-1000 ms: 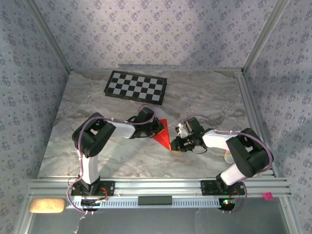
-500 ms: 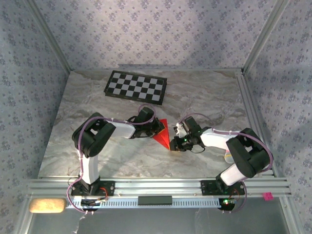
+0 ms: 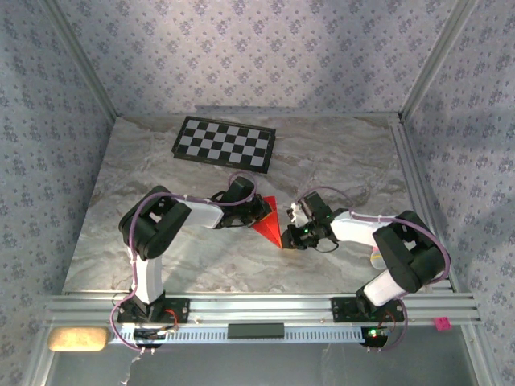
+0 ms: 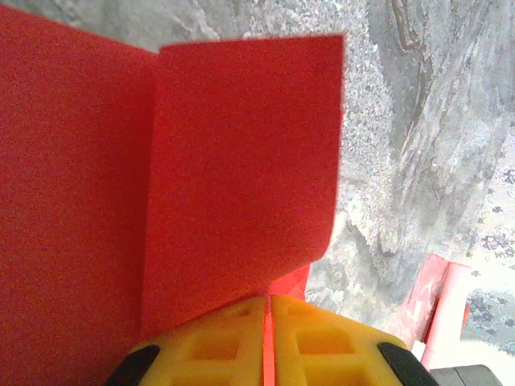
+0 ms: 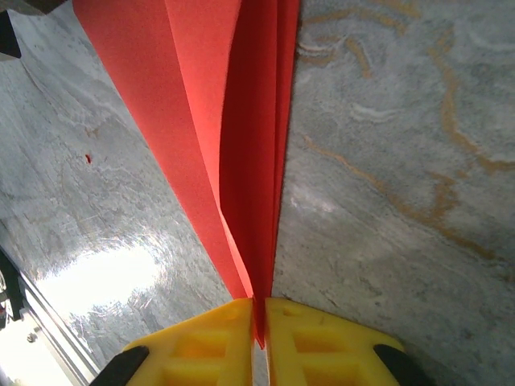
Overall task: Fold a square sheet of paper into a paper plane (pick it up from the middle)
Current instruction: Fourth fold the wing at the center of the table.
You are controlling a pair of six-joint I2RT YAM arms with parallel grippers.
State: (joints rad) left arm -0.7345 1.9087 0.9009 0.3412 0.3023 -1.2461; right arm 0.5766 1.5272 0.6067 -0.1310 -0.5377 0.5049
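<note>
Paper: the red paper [image 3: 270, 222] sits mid-table between the 2 arms, a creased triangle with its point toward the near edge. I cannot tell whether it rests on the table [image 3: 201, 265] or is clear of it.
Left pincer: the left gripper [image 4: 267, 322] is closed on the paper, with a red sliver caught between its yellow pads.
Right pincer: the right gripper [image 5: 259, 322] is clamped on the narrow end, where several layers meet.
Done: the sheet is no longer flat. 1 flap is folded over, and the layers gather along a centre crease.
Left to do: probably about midway. The shape looks broad, not a slim dart, so it likely needs narrowing folds, wing folds and firm creasing.
Checkerboard: the checkerboard [image 3: 225, 145] lies at the far left, well apart.
</note>
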